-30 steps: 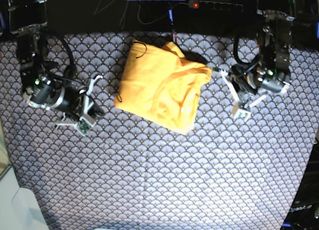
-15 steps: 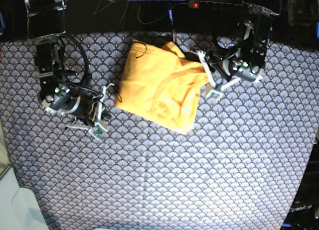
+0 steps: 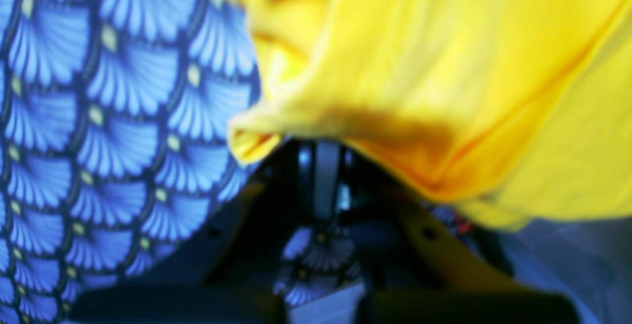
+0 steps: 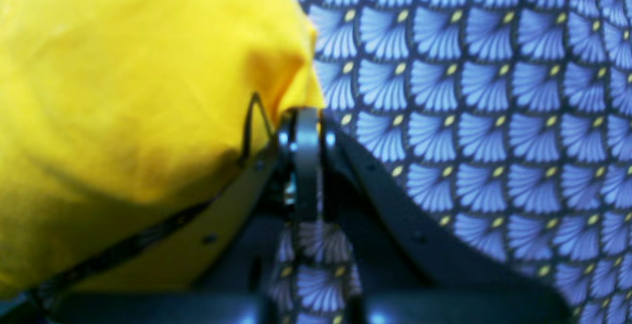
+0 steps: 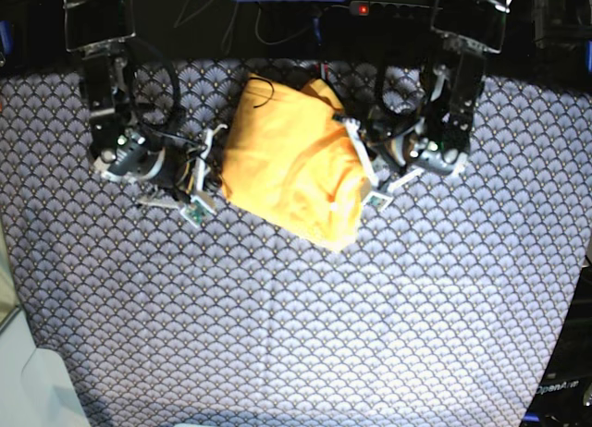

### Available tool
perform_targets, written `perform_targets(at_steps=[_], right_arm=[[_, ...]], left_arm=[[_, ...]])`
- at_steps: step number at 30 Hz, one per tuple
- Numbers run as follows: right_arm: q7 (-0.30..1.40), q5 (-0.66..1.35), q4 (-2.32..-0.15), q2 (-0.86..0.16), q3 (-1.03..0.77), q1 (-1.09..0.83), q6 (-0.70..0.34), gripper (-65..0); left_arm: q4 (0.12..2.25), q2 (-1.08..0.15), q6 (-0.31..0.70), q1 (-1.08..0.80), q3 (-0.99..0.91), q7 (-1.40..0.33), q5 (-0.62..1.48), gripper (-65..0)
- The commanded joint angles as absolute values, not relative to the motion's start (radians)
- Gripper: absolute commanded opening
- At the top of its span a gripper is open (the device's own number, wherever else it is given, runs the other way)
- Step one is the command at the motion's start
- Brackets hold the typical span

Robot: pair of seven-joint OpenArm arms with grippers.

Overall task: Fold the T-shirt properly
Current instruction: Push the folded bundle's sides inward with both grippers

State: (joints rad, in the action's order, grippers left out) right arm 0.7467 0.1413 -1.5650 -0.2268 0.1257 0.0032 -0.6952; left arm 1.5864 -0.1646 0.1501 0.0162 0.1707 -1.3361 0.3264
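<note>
T-shirt (image 5: 291, 164) lies between closed left gripper (image 5: 367, 173) and closed right gripper (image 5: 205, 173), touching both.

The navy patterned cloth (image 5: 305, 335) lies bare across the whole near half of the table, so a gripper could pass freely there and along both far side edges. The blocked zone is the far middle: the T-shirt (image 5: 287, 164) sits there in a folded heap, with the left gripper (image 5: 370, 173) pressed against 1 flank and the right gripper (image 5: 205, 173) against the other, jaws closed, leaving no gap on either side. Black cables (image 5: 148, 85) loop by the arm bases (image 5: 97, 25) at the far edge.
</note>
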Motion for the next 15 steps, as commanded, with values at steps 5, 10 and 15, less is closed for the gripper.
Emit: perform_targets(at_steps=[5,10,15], right_arm=[[0.73,0.156,-1.702,-0.234,0.122,-0.074,-0.698,-65.0],[0.73,0.156,-1.828,-0.234,0.122,-0.165,-0.698,-65.0],[0.73,0.156,-1.871,-0.234,0.122,-0.231,-0.698,-65.0]], left_arm=[[1.555,-0.12,0.148,0.088,0.171,-1.33,0.337,-65.0],[1.463,-0.096,0.148,0.17,0.17,-1.251,0.337,-65.0],[1.349,-0.07,0.082,0.237,0.168,-1.122,0.343,-65.0]])
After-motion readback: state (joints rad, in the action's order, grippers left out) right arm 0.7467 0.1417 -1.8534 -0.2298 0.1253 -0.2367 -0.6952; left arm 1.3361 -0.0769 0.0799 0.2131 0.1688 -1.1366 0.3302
